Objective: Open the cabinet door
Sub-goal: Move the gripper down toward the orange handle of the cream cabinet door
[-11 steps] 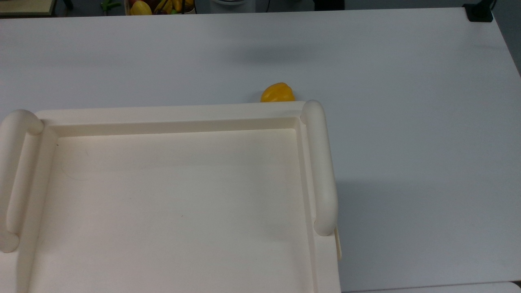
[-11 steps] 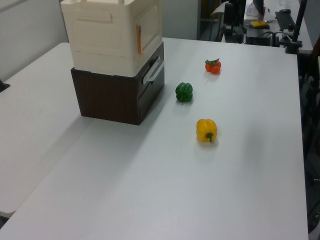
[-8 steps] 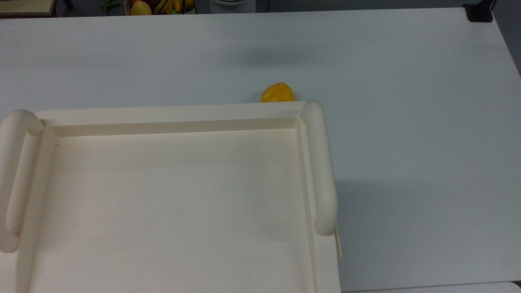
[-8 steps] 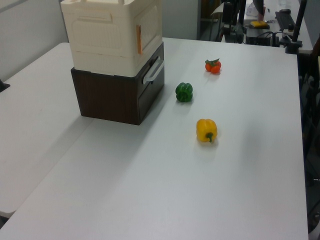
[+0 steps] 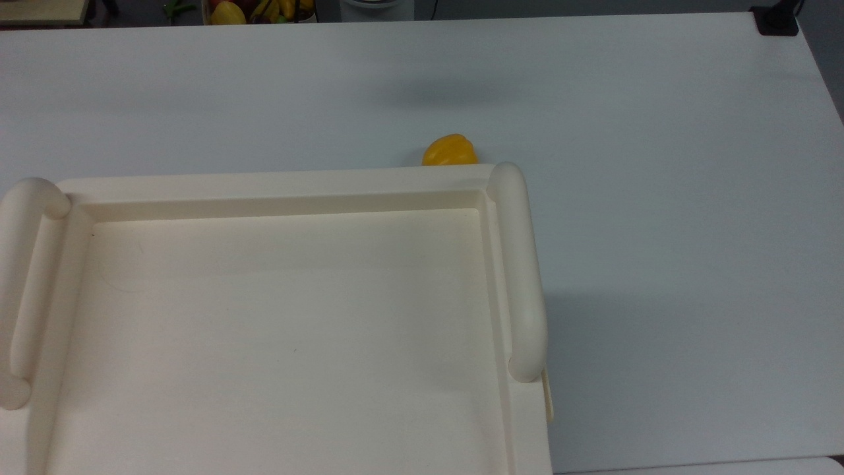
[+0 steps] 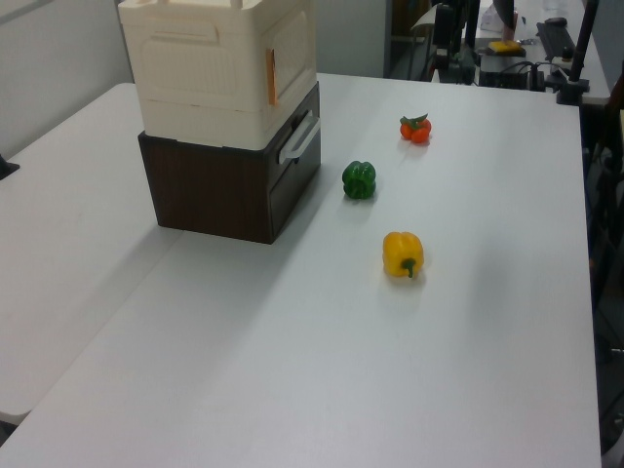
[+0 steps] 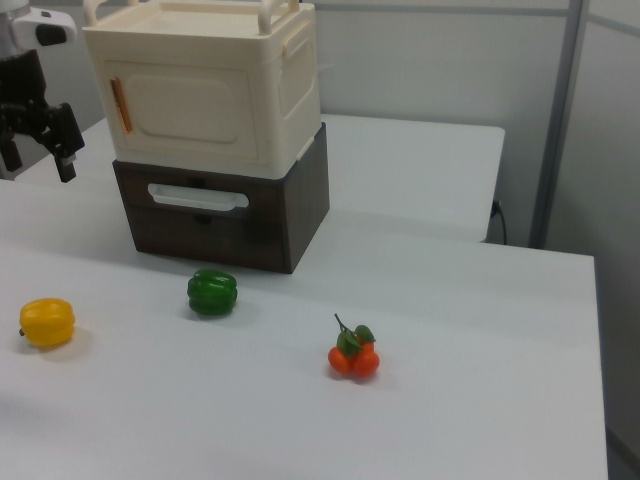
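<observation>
Nowhere readable writing; cabinet door (image 7: 185, 103) shut, unchanged; gripper (image 7: 38, 158) hangs apart from it, fingers spread, empty.

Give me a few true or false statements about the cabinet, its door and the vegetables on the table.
1. The cabinet door is shut. True.
2. The cabinet sits straight on the table. False: it rests on a dark brown drawer unit.
3. The claw is gripping the door. False: it hangs apart from the cabinet, at the right view's left.
4. The green pepper lies between the yellow pepper and the tomatoes in the right view. True.
</observation>
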{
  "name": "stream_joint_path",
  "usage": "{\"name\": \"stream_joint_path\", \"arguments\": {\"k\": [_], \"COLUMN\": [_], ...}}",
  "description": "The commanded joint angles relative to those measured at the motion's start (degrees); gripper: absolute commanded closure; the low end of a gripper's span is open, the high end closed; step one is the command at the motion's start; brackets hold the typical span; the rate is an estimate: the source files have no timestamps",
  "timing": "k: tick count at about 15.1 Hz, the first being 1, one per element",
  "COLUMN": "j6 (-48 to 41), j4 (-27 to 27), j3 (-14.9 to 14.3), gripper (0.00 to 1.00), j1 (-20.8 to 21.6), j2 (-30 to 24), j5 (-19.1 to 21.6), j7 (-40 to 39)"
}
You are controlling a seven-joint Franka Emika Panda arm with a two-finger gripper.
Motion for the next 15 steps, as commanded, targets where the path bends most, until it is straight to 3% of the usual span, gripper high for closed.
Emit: {"name": "stream_joint_path", "arguments": {"k": [1,5,8,10,15], "j6": [2.78,17.27,27.02,34.84,50.68], "j4": [0.52,1.23,1.31,1.31,1.05], "j3": [1.52,4.77,6.18,6.53,6.97], "gripper": [0.00,0.00,0.09,0.23,0.32], "j1": [0.16,-0.36,-0.54,-1.16,-1.16], "j2": [0.95,2.89,5.00,7.10,11.50], "j5": [0.85,1.11,1.64,3.30,4.72], "j7": [-1.52,-1.70,-1.35,-1.44,-1.35]}}
